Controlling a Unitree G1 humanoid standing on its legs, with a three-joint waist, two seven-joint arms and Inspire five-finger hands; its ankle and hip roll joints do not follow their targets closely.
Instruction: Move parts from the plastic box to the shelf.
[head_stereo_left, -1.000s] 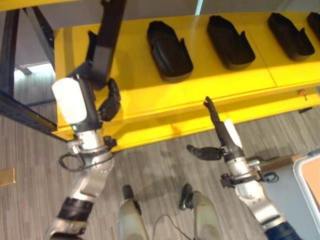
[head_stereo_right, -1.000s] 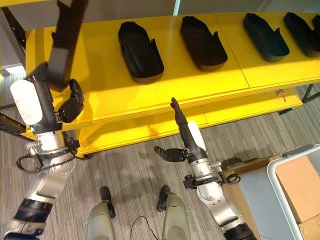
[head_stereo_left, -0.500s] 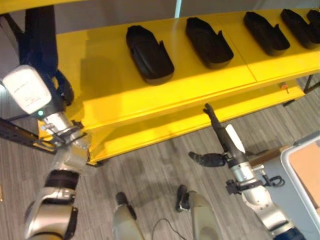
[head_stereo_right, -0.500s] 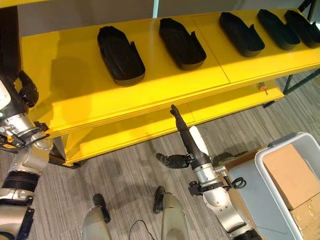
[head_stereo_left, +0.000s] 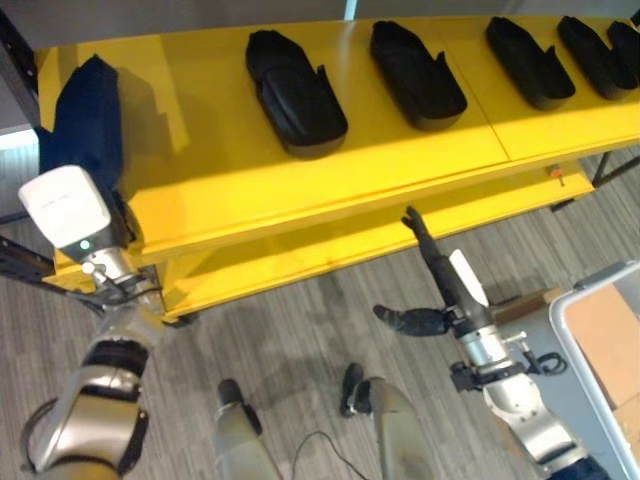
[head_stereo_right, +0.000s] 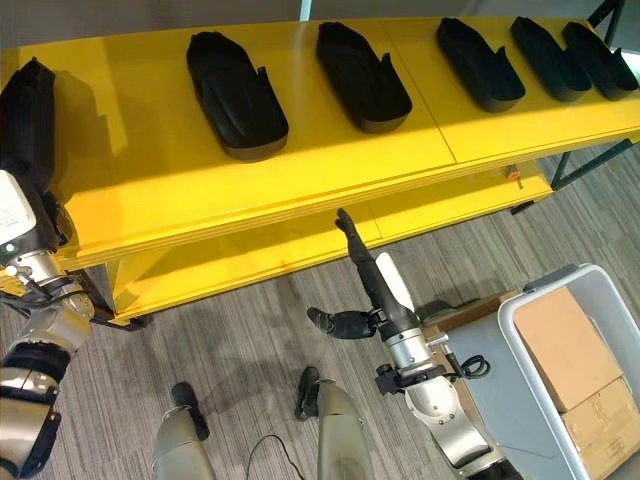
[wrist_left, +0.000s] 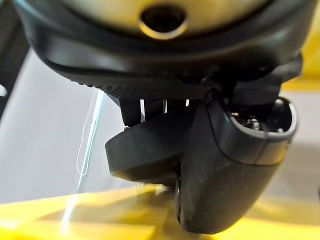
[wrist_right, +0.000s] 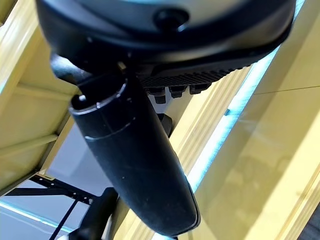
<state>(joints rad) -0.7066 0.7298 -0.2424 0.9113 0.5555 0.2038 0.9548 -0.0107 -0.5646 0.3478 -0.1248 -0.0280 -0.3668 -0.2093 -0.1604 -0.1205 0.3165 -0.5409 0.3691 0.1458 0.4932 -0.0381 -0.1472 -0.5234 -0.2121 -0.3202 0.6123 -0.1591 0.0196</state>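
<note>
**Now placing a part at the shelf's left end**

Here my left hand (wrist_left: 220, 165) grips a dark part (head_stereo_left: 85, 120) over the yellow shelf (head_stereo_left: 200, 170) — it needs lowering beside the row, then release. My right hand (head_stereo_left: 440, 275) hangs below, fingers straight — empty.

The left hand (head_stereo_left: 68, 208) carries a broad white cover on its back, with a small green light at the cover's near edge. Below it sits a metal wrist joint with screws, then the silver-grey left arm (head_stereo_left: 95, 400) ringed by a dark band. The right hand (head_stereo_left: 440, 270) is dark and slim, with a narrow white cover along one side, on the silver-grey right arm (head_stereo_left: 520, 415). Seen from the wrists, each thumb (wrist_right: 135, 165) is a smooth, glossy black cylinder under a ribbed black housing.
</note>
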